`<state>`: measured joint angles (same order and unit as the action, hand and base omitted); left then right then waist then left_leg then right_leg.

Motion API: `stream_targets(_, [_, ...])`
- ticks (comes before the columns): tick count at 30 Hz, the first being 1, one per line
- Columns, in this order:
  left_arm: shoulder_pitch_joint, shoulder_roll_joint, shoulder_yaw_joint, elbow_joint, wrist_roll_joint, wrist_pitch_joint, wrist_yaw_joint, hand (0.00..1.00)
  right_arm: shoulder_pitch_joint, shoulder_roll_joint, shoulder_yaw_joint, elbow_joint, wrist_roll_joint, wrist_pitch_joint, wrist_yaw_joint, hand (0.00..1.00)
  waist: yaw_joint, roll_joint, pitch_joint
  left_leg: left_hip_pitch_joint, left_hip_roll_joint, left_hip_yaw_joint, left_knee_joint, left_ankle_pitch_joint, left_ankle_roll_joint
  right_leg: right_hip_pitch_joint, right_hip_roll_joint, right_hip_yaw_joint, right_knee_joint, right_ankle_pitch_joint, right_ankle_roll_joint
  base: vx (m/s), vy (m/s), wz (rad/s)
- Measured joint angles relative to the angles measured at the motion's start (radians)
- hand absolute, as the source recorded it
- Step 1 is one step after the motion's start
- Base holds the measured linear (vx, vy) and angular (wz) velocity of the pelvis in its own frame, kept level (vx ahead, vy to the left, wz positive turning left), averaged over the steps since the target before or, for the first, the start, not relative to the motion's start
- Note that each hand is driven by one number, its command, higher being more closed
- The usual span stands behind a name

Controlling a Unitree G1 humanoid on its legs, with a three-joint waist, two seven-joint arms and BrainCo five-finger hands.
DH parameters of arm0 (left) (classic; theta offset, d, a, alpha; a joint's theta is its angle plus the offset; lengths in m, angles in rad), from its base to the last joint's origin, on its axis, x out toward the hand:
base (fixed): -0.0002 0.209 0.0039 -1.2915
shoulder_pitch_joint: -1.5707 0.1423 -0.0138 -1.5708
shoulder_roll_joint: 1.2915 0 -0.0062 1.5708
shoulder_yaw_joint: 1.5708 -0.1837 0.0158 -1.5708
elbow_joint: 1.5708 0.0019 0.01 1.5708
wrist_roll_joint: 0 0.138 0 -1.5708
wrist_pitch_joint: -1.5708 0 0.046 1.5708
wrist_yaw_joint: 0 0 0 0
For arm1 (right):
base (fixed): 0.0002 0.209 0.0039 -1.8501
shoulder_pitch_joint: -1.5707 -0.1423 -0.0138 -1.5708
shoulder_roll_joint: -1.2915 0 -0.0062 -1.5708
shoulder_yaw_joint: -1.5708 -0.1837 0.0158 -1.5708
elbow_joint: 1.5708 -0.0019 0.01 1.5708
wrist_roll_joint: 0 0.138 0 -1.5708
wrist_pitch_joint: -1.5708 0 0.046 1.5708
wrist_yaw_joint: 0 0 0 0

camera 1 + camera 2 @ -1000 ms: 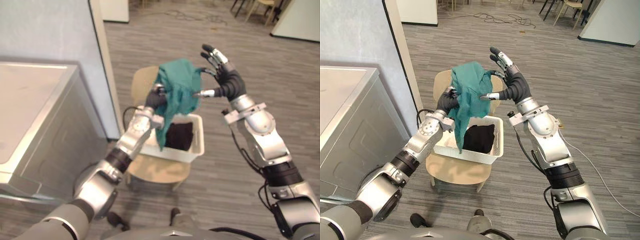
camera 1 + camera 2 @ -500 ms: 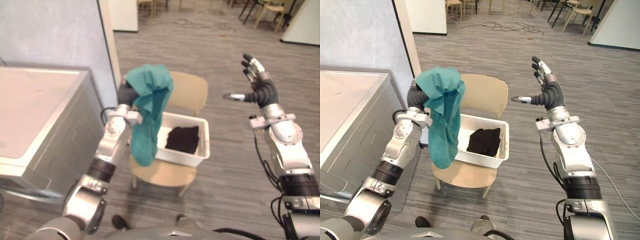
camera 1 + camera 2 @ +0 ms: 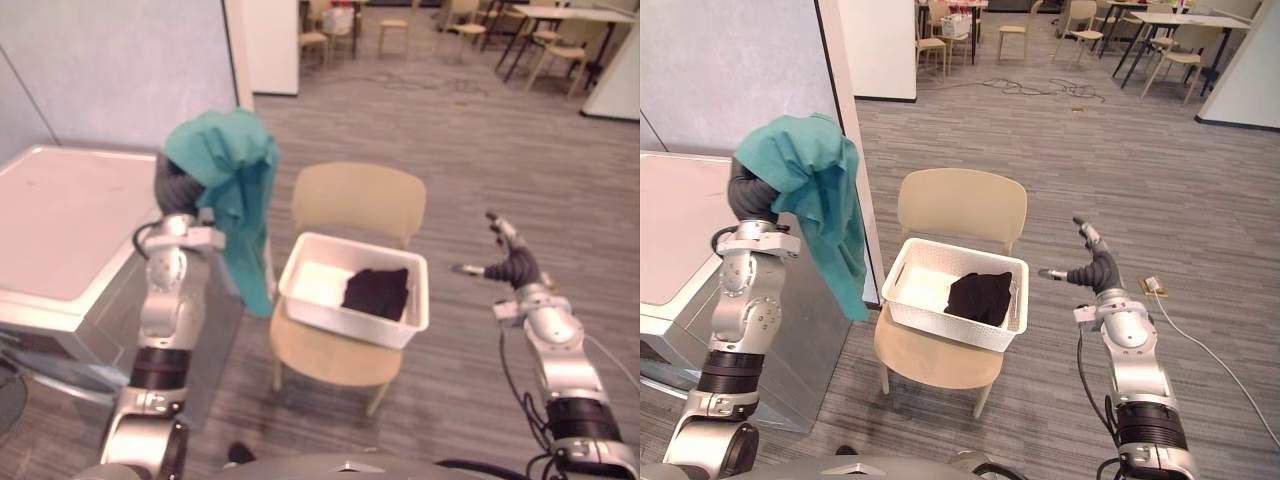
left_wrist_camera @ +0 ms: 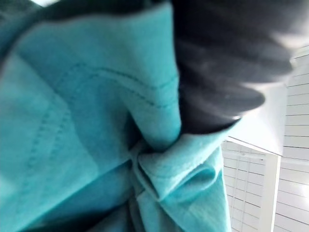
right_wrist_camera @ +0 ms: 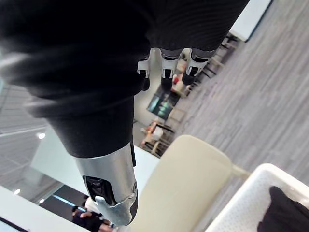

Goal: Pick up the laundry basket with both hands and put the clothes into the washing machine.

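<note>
Grey plank flooring (image 3: 1200,180) is running back toward far tables (image 3: 1165,18), and a washing machine (image 3: 670,230) is standing at the robot's left. A beige chair (image 3: 962,206) is carrying the white laundry basket (image 3: 902,300), a black garment (image 3: 978,296) lying inside. A teal garment (image 3: 815,175) is hanging over the raised left hand (image 3: 745,198), well left of the basket; its fingers are hidden, but they are gripping the cloth. The right hand (image 3: 1095,268) is hovering spread and empty, right of the basket.

Both arms are silver-grey, built of rounded shells, with a black ribbed band partway along each. The left hand (image 3: 748,196), at 9 o'clock, shows a dark ribbed cover. The right hand (image 3: 1095,268), at 4 o'clock, has the same dark cover and silver fingers (image 5: 165,60) with dark tips.
</note>
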<state>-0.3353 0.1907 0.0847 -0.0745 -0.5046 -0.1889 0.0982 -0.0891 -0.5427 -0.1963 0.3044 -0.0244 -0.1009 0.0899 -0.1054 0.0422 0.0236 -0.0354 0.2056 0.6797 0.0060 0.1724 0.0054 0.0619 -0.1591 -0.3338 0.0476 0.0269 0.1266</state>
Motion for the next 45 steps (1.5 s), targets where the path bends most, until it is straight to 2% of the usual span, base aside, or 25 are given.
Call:
stream_targets(6, [0.047, 0.034, 0.115, -0.084, 0.018, -0.034, 0.01, 1.0, -0.002, 0.017, 0.018, 0.144, -0.023, 0.003, -0.001, 0.0, 0.038, 0.06, 0.011, -0.089, 0.072, -0.043, 0.097, -0.029, 0.003, 0.007, 0.057, -0.041, -0.003, 0.007, -0.014, -0.06, -0.038, 0.3])
stream_targets(9, [0.059, 0.033, 0.105, -0.084, 0.017, -0.041, 0.044, 1.0, 0.0, 0.023, 0.017, 0.27, -0.043, 0.019, -0.006, 0.0, 0.049, 0.036, 0.033, -0.107, 0.231, 0.229, 0.359, -0.234, 0.078, 0.018, 0.05, -0.139, -0.003, 0.007, -0.073, -0.1, 0.012, 1.04])
stream_targets(10, [0.091, 0.032, 0.099, -0.083, 0.016, -0.043, 0.051, 1.0, 0.018, 0.031, 0.008, 0.323, -0.099, 0.038, -0.012, 0.0, 0.056, 0.054, 0.034, -0.083, 0.33, 0.243, 0.648, -0.314, 0.084, 0.049, 0.048, -0.203, 0.016, 0.001, -0.086, -0.05, 0.094, 0.95])
stream_targets(12, [0.099, 0.024, 0.088, -0.083, 0.017, -0.044, 0.053, 1.0, 0.055, 0.047, -0.012, 0.341, -0.124, 0.04, -0.015, 0.0, 0.055, 0.06, 0.035, -0.056, 0.341, 0.211, 0.737, -0.359, 0.081, 0.076, 0.04, -0.246, 0.032, 0.004, -0.076, 0.03, 0.092, 1.06])
stream_targets(14, [0.094, 0.024, 0.059, -0.09, 0.017, -0.055, 0.059, 1.0, 0.123, 0.112, -0.055, 0.393, -0.142, 0.054, -0.015, 0.0, 0.037, 0.052, 0.032, -0.103, 0.246, 0.172, 0.64, -0.382, 0.089, 0.068, 0.009, -0.345, 0.096, -0.054, -0.074, 0.03, 0.103, 1.82])
stream_targets(16, [0.092, 0.006, 0.048, -0.097, 0.017, -0.057, 0.071, 1.0, 0.147, 0.164, -0.102, 0.506, -0.163, 0.061, -0.016, 0.0, 0.014, -0.01, 0.03, -0.132, 0.106, 0.12, 0.472, -0.397, 0.127, 0.041, -0.053, -0.414, 0.074, -0.039, -0.075, -0.11, 0.12, 1.88])
stream_targets(17, [0.103, -0.009, 0.033, -0.1, 0.016, -0.064, 0.077, 1.0, 0.157, 0.214, -0.151, 0.582, -0.174, 0.067, -0.027, 0.0, 0.047, -0.023, 0.031, -0.136, 0.156, 0.153, 0.602, -0.473, 0.081, 0.044, -0.07, -0.48, 0.068, -0.021, -0.068, -0.15, 0.115, 1.8])
stream_targets(18, [0.115, -0.033, 0.019, -0.102, 0.016, -0.067, 0.078, 1.0, 0.172, 0.242, -0.189, 0.626, -0.174, 0.067, -0.029, 0.0, 0.048, -0.011, 0.029, -0.123, 0.193, 0.124, 0.612, -0.486, -0.012, 0.061, -0.063, -0.537, 0.066, -0.011, -0.063, -0.07, 0.082, 1.59])
stream_targets(19, [0.112, -0.046, 0.009, -0.097, 0.016, -0.068, 0.078, 1.0, 0.184, 0.259, -0.227, 0.654, -0.166, 0.065, -0.033, 0.0, 0.034, 0.001, 0.027, -0.14, 0.182, 0.117, 0.608, -0.487, -0.009, 0.073, -0.078, -0.572, 0.075, -0.01, -0.057, -0.03, 0.307, 1.88])
stream_targets(20, [0.119, -0.087, -0.04, -0.084, 0.015, -0.067, 0.075, 1.0, 0.205, 0.285, -0.317, 0.732, -0.13, 0.073, -0.037, 0.0, 0.04, -0.018, 0.034, -0.143, 0.062, 0.074, 0.522, -0.472, 0.014, 0.065, -0.154, -0.579, 0.13, -0.05, -0.084, -0.01, 0.34, 1.73])
stream_targets(22, [0.121, -0.124, -0.078, -0.065, 0.004, -0.066, 0.076, 1.0, 0.242, 0.304, -0.383, 0.767, -0.105, 0.084, -0.037, 0.0, 0.033, -0.03, 0.035, -0.135, -0.049, 0.021, 0.448, -0.473, 0.027, 0.028, -0.238, -0.516, 0.266, -0.098, -0.157, 0.0, 0.338, 1.51])
stream_targets(23, [0.122, -0.145, -0.123, -0.049, -0.007, -0.065, 0.075, 1.0, 0.288, 0.316, -0.41, 0.775, -0.099, 0.088, -0.035, 0.0, 0.013, -0.036, 0.043, -0.131, -0.113, -0.046, 0.421, -0.469, 0.084, -0.018, -0.285, -0.392, 0.422, -0.107, -0.229, 0.06, 0.358, 1.71])
stream_targets(25, [0.121, -0.147, -0.21, -0.016, -0.019, -0.064, 0.068, 1.0, 0.348, 0.367, -0.452, 0.773, -0.099, 0.095, -0.033, 0.0, -0.022, -0.026, 0.056, -0.089, -0.168, -0.131, 0.383, -0.463, 0.114, -0.09, -0.228, -0.095, 0.588, -0.182, -0.166, 0.12, 0.309, 1.63])
stream_targets(26, [0.121, -0.148, -0.27, 0.006, -0.024, -0.062, 0.064, 1.0, 0.384, 0.405, -0.464, 0.772, -0.098, 0.097, -0.033, 0.0, -0.036, -0.035, 0.072, -0.046, -0.202, -0.182, 0.334, -0.444, 0.129, -0.14, -0.152, 0.035, 0.672, -0.23, -0.129, 0.15, 0.195, 1.48])
stream_targets(29, [0.113, -0.161, -0.401, 0.025, -0.033, -0.053, 0.047, 1.0, 0.462, 0.479, -0.466, 0.727, -0.067, 0.098, -0.035, 0.0, -0.061, -0.06, 0.088, 0.043, -0.292, -0.299, 0.212, -0.409, 0.135, -0.282, -0.054, 0.063, 0.776, -0.29, -0.117, 0.18, 0.187, 1.27])
stream_targets(30, [0.101, -0.176, -0.443, 0.033, -0.035, -0.05, 0.04, 1.0, 0.491, 0.499, -0.464, 0.68, -0.05, 0.098, -0.036, 0.0, -0.069, -0.055, 0.092, 0.086, -0.309, -0.307, 0.163, -0.439, 0.108, -0.316, -0.026, 0.026, 0.748, -0.291, -0.118, 0.19, 0.152, 1.09])
stream_targets(31, [0.097, -0.181, -0.454, 0.047, -0.039, -0.048, 0.026, 1.0, 0.495, 0.523, -0.463, 0.639, -0.047, 0.098, -0.038, 0.0, -0.072, -0.072, 0.092, 0.115, -0.264, -0.193, 0.242, -0.535, 0.021, -0.332, -0.029, -0.009, 0.69, -0.283, -0.116, 0.24, 0.089, 0.96])
stream_targets(33, [0.019, -0.185, -0.495, 0.07, -0.042, -0.044, 0.019, 1.0, 0.529, 0.571, -0.463, 0.587, -0.039, 0.094, -0.04, 0.0, -0.097, -0.085, 0.104, 0.106, -0.147, -0.133, 0.4, -0.57, 0.076, -0.346, -0.057, -0.07, 0.651, -0.267, -0.097, 0.35, -0.053, 1.09])
stream_targets(36, [-0.007, -0.242, -0.51, 0.075, -0.042, -0.031, 0.008, 1.0, 0.526, 0.578, -0.43, 0.555, -0.02, 0.098, -0.045, 0.0, -0.091, -0.1, 0.074, 0.192, -0.219, -0.199, 0.325, -0.579, 0.057, -0.385, -0.042, -0.109, 0.509, -0.23, -0.113, 0.44, -0.035, 0.83])
stream_targets(39, [-0.024, -0.257, -0.527, 0.089, -0.042, -0.028, -0.009, 1.0, 0.513, 0.583, -0.424, 0.472, -0.017, 0.102, -0.047, 0.0, -0.09, -0.105, 0.049, 0.28, -0.248, -0.241, 0.296, -0.594, 0.012, -0.387, 0.049, -0.139, 0.46, -0.172, -0.216, 0.52, 0.004, 0.59])
stream_targets(40, [-0.024, -0.272, -0.524, 0.106, -0.042, -0.027, -0.011, 1.0, 0.509, 0.577, -0.422, 0.444, -0.011, 0.101, -0.05, 0.0, -0.117, -0.1, 0.041, 0.297, -0.234, -0.258, 0.333, -0.603, -0.006, -0.362, 0.057, -0.139, 0.472, -0.141, -0.262, 0.59, 0.008, 0.79])
stream_targets(42, [-0.02, -0.296, -0.519, 0.13, -0.046, -0.014, -0.008, 1.0, 0.498, 0.558, -0.392, 0.389, 0.02, 0.091, -0.055, 0.0, -0.12, -0.039, 0.049, 0.237, -0.098, -0.191, 0.678, -0.539, -0.066, -0.245, 0.076, -0.19, 0.459, -0.21, -0.247, 0.65, 0.044, 0.4])
stream_targets(43, [-0.02, -0.295, -0.518, 0.131, -0.052, -0.013, -0.007, 1.0, 0.498, 0.558, -0.386, 0.376, 0.023, 0.092, -0.056, 0.0, -0.113, -0.031, 0.05, 0.203, -0.047, -0.171, 0.806, -0.476, -0.065, -0.214, 0.089, -0.173, 0.444, -0.221, -0.241, 0.56, 0.084, -0.41])
stream_targets(44, [-0.014, -0.294, -0.513, 0.13, -0.061, -0.012, -0.007, 1.0, 0.497, 0.549, -0.343, 0.355, 0.028, 0.092, -0.057, 0.0, -0.093, -0.021, 0.049, 0.133, 0.05, -0.161, 1.022, -0.332, -0.057, -0.148, 0.123, -0.133, 0.404, -0.248, -0.237, 0.52, 0.107, -0.79])
stream_targets(45, [-0.005, -0.293, -0.51, 0.127, -0.062, -0.011, -0.007, 1.0, 0.491, 0.541, -0.293, 0.328, 0.03, 0.092, -0.057, 0.0, -0.074, -0.024, 0.046, 0.078, 0.113, -0.162, 1.165, -0.327, -0.05, -0.094, 0.137, -0.091, 0.372, -0.261, -0.225, 0.5, 0.121, -0.93])
